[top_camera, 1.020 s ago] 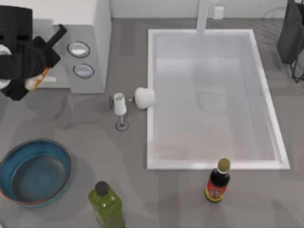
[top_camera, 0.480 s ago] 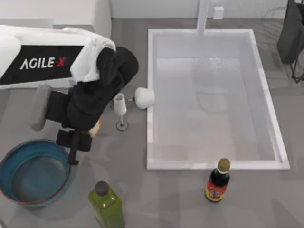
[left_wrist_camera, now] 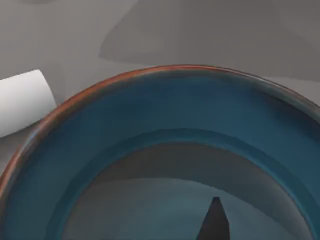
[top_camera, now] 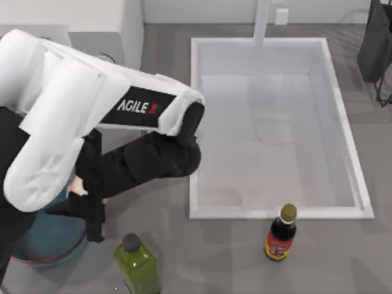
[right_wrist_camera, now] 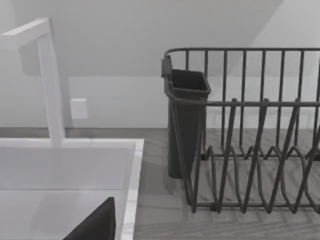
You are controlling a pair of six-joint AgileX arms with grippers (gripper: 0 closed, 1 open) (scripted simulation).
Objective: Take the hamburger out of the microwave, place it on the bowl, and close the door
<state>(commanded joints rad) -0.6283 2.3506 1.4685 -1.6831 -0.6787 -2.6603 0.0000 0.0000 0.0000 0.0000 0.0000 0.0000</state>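
**Left arm over bowl — hamburger barely visible**

Left end effector point(top_camera: 92, 211) hangs above the bowl point(top_camera: 52, 248) at the table's point(top_camera: 202, 257) left — whether its fingers grip cannot be told. A pale lump, apparently the hamburger point(top_camera: 78, 185), shows beside it. Microwave point(top_camera: 92, 18) at rear left. Right arm parked by the dish rack point(right_wrist_camera: 250, 130).

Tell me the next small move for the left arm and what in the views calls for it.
Probably lower a little and release. The left gripper hangs over the bowl; the left wrist view looks straight down into the bowl's teal inside, a fingertip above it. A pale lump by the gripper may be the hamburger.
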